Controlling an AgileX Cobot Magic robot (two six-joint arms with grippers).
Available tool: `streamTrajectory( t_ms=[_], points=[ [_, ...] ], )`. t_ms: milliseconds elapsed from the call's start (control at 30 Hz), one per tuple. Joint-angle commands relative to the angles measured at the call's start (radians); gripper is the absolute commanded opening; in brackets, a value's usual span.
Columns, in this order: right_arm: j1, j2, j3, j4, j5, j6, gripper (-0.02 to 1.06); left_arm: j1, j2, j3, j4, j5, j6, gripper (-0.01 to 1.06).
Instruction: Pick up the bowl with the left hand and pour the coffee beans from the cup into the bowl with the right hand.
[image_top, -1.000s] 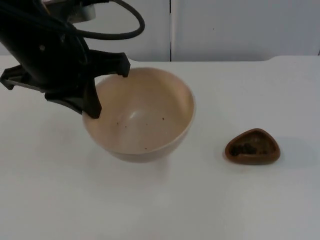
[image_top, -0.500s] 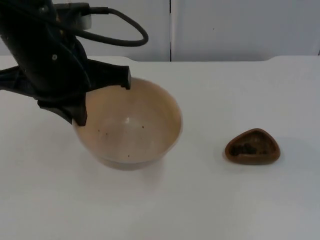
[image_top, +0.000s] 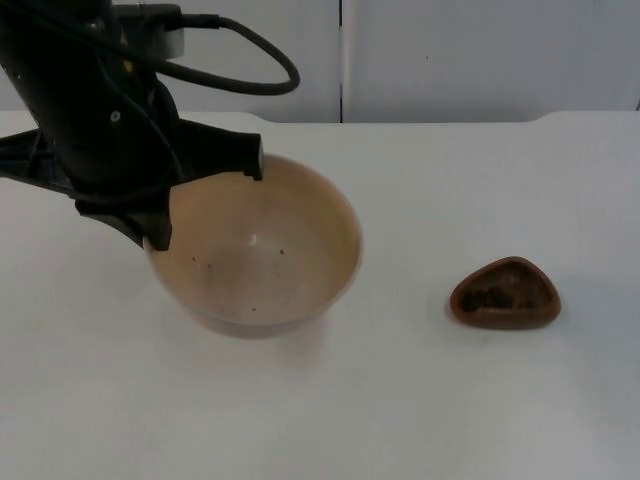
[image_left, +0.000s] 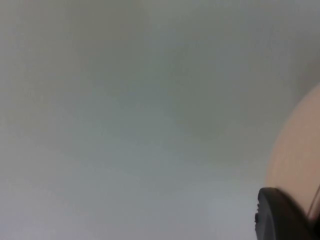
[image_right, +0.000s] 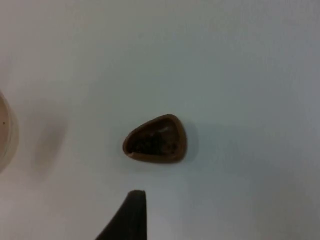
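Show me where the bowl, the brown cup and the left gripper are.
bowl (image_top: 262, 262): top view, inner wall.
brown cup (image_top: 504, 294): top view, the beans inside.
left gripper (image_top: 205, 200): top view, between its fingertips at the bowl's rim.

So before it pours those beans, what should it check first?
1. Left claw on the bowl rim: ok, one finger inside, one outside.
2. Bowl lifted off the table: cannot tell.
3. Bowl mouth facing up: ok, though a little tilted.
4. Cup upright with coffee beans inside: ok.
5. Right claw holding the cup: not ok, it hovers short of it, apart.
6. Path from cup to bowl free: ok.
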Motion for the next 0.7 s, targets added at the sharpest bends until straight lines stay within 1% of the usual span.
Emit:
streamTrajectory(
  t_ms=[0, 33, 67, 167, 333, 433, 533, 633, 667],
  points=[
    [-0.003, 0.085, -0.039, 0.054, -0.021, -0.061, 1.05, -0.005, -0.011, -0.004, 0.005, 0.005, -0.027, 0.0],
    [-0.003, 0.085, -0.039, 0.054, -0.021, -0.061, 1.05, -0.005, -0.011, -0.004, 0.005, 0.005, -0.027, 0.0],
    [-0.003, 0.144, -0.063, 0.054, -0.021, -0.061, 1.05, -0.005, -0.011, -0.004, 0.005, 0.005, -0.037, 0.0],
    [-0.003, 0.24, -0.12, 0.054, -0.007, -0.061, 1.05, -0.005, -0.011, -0.004, 0.014, 0.005, -0.078, 0.0],
    [-0.003, 0.316, -0.178, 0.049, 0.001, -0.061, 1.05, -0.005, -0.006, -0.004, 0.016, 0.005, -0.112, 0.0],
    [-0.003, 0.395, -0.238, 0.05, 0.039, -0.061, 1.05, -0.005, -0.007, -0.004, 0.016, 0.005, -0.153, 0.0],
    [-0.003, 0.439, -0.265, 0.05, 0.066, -0.055, 1.05, -0.005, -0.007, -0.004, 0.016, 0.005, -0.175, 0.0],
    [0.046, 0.496, -0.299, 0.024, 0.078, -0.029, 1.05, -0.003, -0.007, -0.004, 0.016, 0.005, -0.195, 0.0],
    [0.046, 0.496, -0.299, 0.024, 0.078, -0.029, 1.05, -0.003, -0.007, -0.004, 0.016, 0.005, -0.195, 0.0]
  ],
)
